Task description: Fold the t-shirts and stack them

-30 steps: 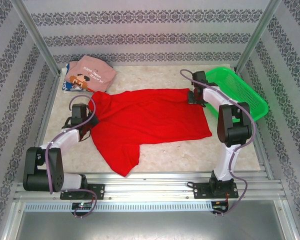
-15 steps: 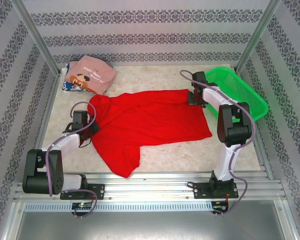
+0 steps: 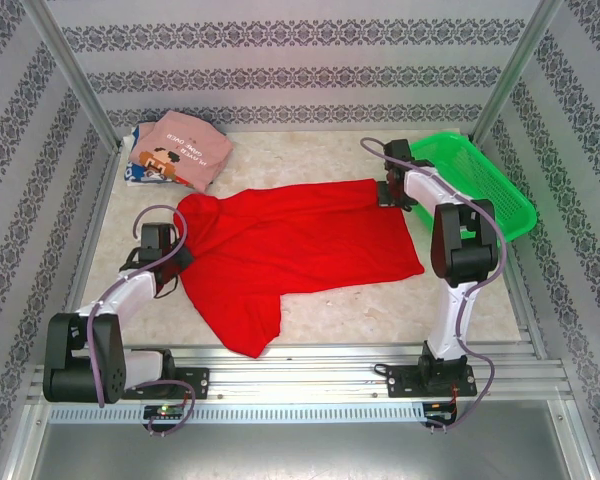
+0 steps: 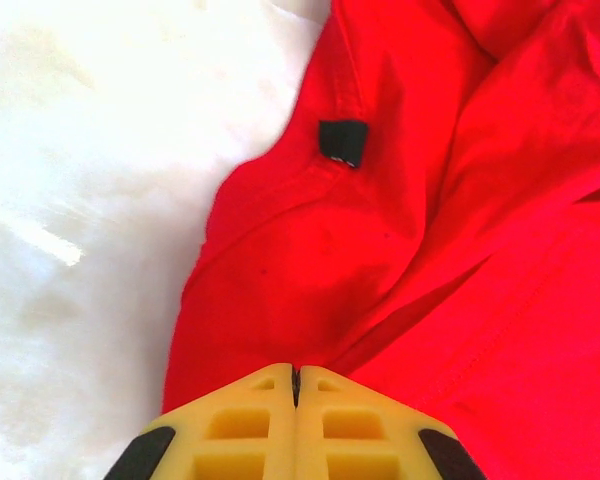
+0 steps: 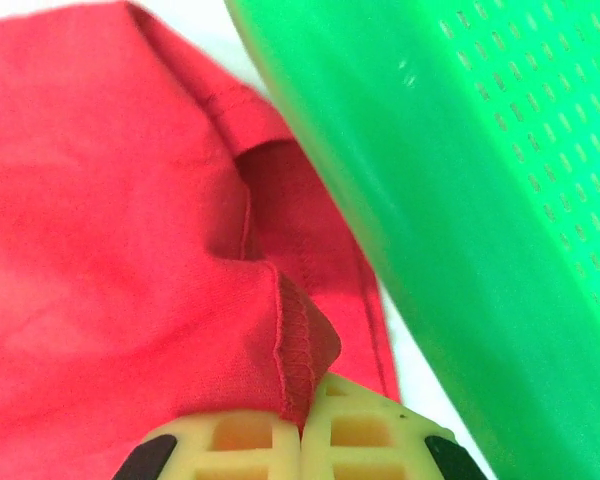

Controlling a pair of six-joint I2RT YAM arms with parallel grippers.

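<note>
Patterned walls are seen around a pale marbled table. At its left side the left gripper is held low against the cloth. In the left wrist view its yellow pads are pressed together, and a ridge of the red t-shirt is drawn into the seam between them, so the shirt's left edge is clamped. Just beyond the pads a small dark tag is sewn at the curved edge of the cloth, with bare table to the left of it.

The right gripper is placed at the shirt's far right corner. In the right wrist view its pads are closed on a stitched hem, which is pinched up into a small peak. A green mesh basket is seen just beside that corner.

Between the two grippers the red t-shirt is spread over the middle of the table, with one part trailing toward the near edge. The basket is set at the far right. At the far left corner a folded dusty-pink t-shirt is laid on a white-blue t-shirt, its near corner touching the red one's edge.
</note>
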